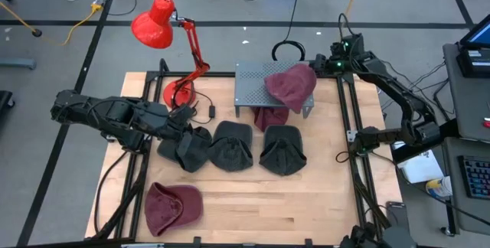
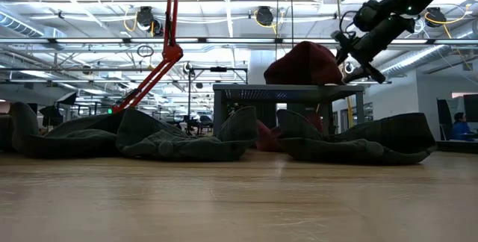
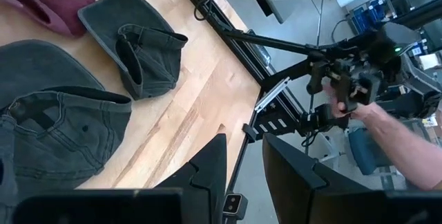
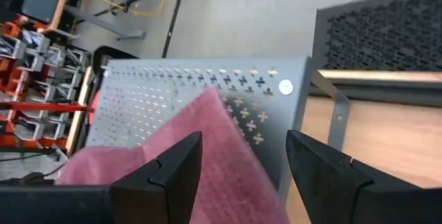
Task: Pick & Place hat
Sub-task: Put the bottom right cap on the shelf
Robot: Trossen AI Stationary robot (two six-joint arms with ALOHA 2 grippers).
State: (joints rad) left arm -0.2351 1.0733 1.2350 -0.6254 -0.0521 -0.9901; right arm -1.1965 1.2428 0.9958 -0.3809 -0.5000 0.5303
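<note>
A maroon cap (image 1: 173,207) lies on the table's near edge. Beyond it, three dark grey caps (image 1: 231,145) sit in a row; the left gripper (image 1: 186,116), fingers slightly parted and empty, hovers above the leftmost. Farther back, a maroon beanie (image 1: 292,87) lies on the perforated metal stand (image 1: 253,83). The right gripper (image 1: 331,62) hovers open just beyond it, holding nothing.

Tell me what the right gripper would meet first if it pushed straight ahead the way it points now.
Most likely the maroon hat on the perforated metal shelf: it fills the gap between the right gripper's open fingers. Depth is unclear.
</note>
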